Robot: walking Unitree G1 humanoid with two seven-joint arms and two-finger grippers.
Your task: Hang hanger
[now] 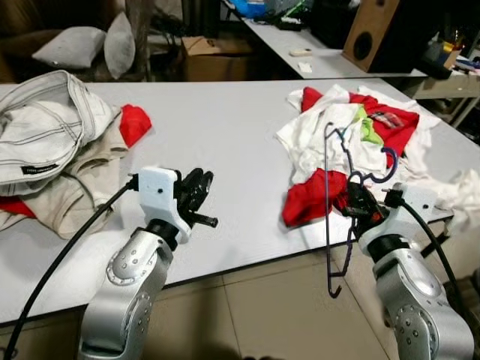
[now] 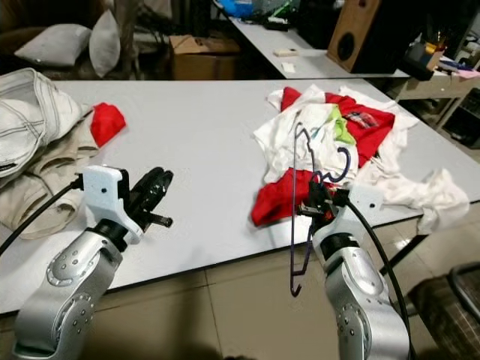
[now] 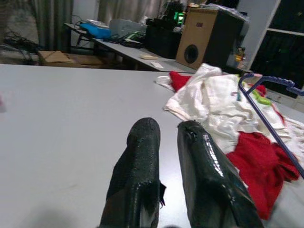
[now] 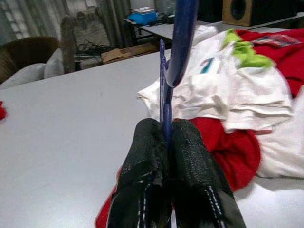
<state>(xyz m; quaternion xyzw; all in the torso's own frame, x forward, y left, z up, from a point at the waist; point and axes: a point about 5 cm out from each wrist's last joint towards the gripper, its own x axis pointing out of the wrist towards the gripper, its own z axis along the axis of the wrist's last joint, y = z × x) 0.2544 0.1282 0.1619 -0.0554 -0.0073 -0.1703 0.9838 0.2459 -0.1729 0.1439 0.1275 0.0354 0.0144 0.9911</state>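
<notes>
Right gripper (image 1: 358, 201) is pinching the purple hanger (image 1: 328, 217) between its 2 fingers, pressed tight on the wire as the right wrist view is showing. The hanger is hanging upright at the near edge of the white table (image 1: 225, 142), hook end near the gripper, its long frame dropping below the table edge toward the floor, just beside the red and white clothes pile (image 1: 352, 142). Left gripper (image 1: 196, 196) is hovering over the bare table, holding nothing, fingers slightly apart with a narrow gap. A beige and white garment heap (image 1: 52, 142) is lying on the table at the robot's left. Judging progress: grasp is looking done, hanger is lifted clear of the pile; the hanging itself is not yet done, and no rail or rack is appearing in these views, so carrying and hooking are probably remaining.
</notes>
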